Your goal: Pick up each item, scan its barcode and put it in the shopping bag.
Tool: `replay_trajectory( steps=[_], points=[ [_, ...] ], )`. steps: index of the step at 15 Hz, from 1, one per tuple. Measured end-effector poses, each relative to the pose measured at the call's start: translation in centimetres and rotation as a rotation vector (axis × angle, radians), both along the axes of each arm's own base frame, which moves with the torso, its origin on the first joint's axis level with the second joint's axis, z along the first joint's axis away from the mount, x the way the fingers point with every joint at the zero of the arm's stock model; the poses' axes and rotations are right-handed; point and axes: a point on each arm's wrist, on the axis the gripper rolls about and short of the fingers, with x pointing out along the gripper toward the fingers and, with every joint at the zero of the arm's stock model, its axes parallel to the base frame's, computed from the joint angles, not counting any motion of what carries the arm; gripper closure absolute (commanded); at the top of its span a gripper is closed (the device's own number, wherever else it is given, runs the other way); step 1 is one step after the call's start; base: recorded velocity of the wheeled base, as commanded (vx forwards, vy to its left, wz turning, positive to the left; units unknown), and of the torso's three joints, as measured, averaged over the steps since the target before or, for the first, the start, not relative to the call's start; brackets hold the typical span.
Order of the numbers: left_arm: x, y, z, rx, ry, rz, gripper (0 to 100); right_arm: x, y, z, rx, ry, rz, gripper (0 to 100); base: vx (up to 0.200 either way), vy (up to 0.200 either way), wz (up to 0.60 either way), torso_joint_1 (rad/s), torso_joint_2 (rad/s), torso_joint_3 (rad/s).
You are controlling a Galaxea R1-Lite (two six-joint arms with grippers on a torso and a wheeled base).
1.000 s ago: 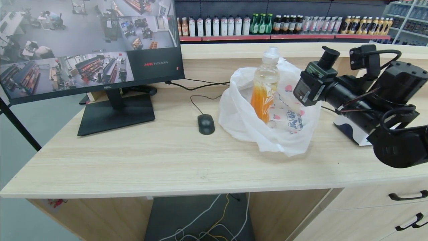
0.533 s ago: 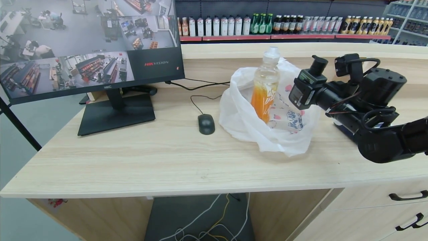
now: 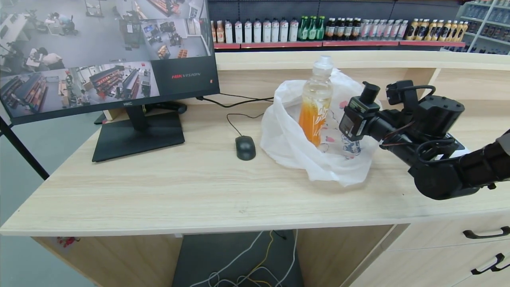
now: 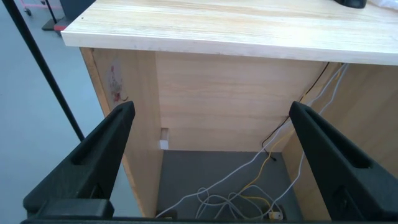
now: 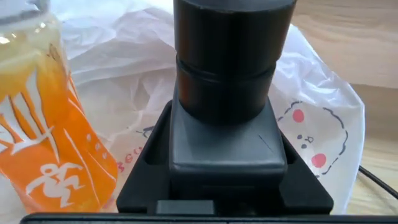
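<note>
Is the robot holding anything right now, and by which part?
The left gripper is open and empty. The right gripper seems to carry a black scanner; where it grips it cannot be told.

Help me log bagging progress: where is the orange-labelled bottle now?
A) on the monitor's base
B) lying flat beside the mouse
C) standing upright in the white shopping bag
C: the bottle stands upright inside the shopping bag, its cap rising above the bag's rim.
</note>
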Motion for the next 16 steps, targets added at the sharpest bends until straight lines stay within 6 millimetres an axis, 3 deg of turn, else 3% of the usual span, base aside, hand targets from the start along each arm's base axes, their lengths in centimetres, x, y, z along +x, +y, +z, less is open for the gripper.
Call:
replay_trajectory(
  steps=[11,16],
  points=[
    [0.0,0.0,0.0,0.000,0.000,0.000,0,0.4,0.8,-3.5,-0.020,0.095,0.012,100,0.000,0.000,0.00,0.000,0.00,0.000],
    [0.0,0.0,0.0,0.000,0.000,0.000,0,0.1,0.7,-4.1,-0.019,0.122,0.012,100,0.000,0.000,0.00,0.000,0.00,0.000]
  ],
)
